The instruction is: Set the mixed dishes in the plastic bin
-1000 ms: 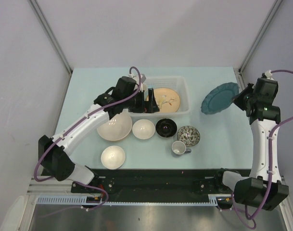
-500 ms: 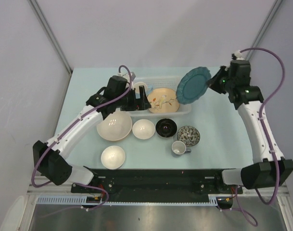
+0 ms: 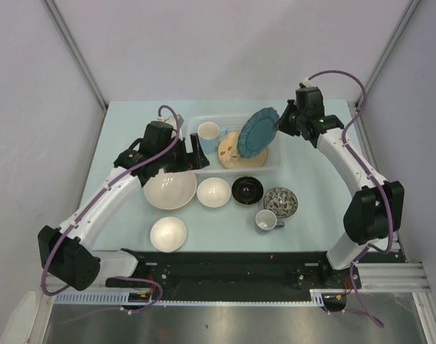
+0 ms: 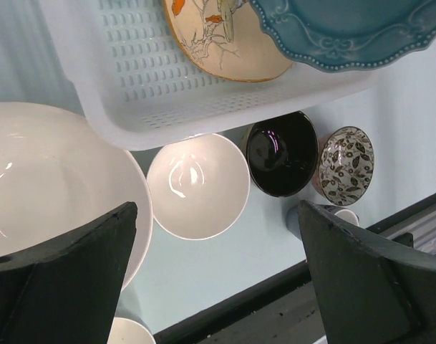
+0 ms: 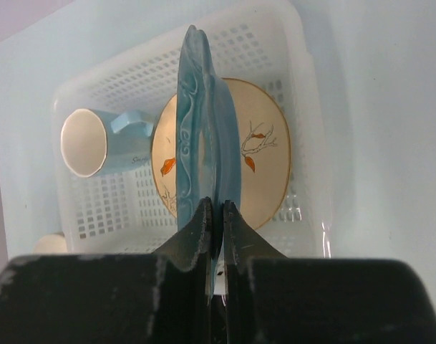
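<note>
Plastic bin (image 3: 275, 160), upper centre: translucent white, perforated walls, rounded corners. We count two pieces inside, one arriving and six outside.

Large white bowl (image 3: 170, 188), glossy, left of centre on the table: to do.

Teal plate (image 3: 252, 132), glazed, scalloped beaded rim. It is held on edge over the bin's right half, its rim pinched by the right gripper (image 5: 216, 215). Not yet set down.

Tan floral plate (image 3: 229, 150), in the bin: done.

Medium white bowl (image 3: 213, 192), black bowl (image 3: 247, 189) with a shiny interior, and speckled patterned bowl (image 3: 281, 201) sit in a row below the bin: to do.

Small white bowl (image 3: 167, 233), lower left: to do.

Pale blue mug (image 3: 208, 132), in the bin's left half: done.

Second mug (image 3: 266, 221), lower centre: to do.

Left gripper (image 4: 218, 215): fingers spread wide, empty, above the bowls.
</note>
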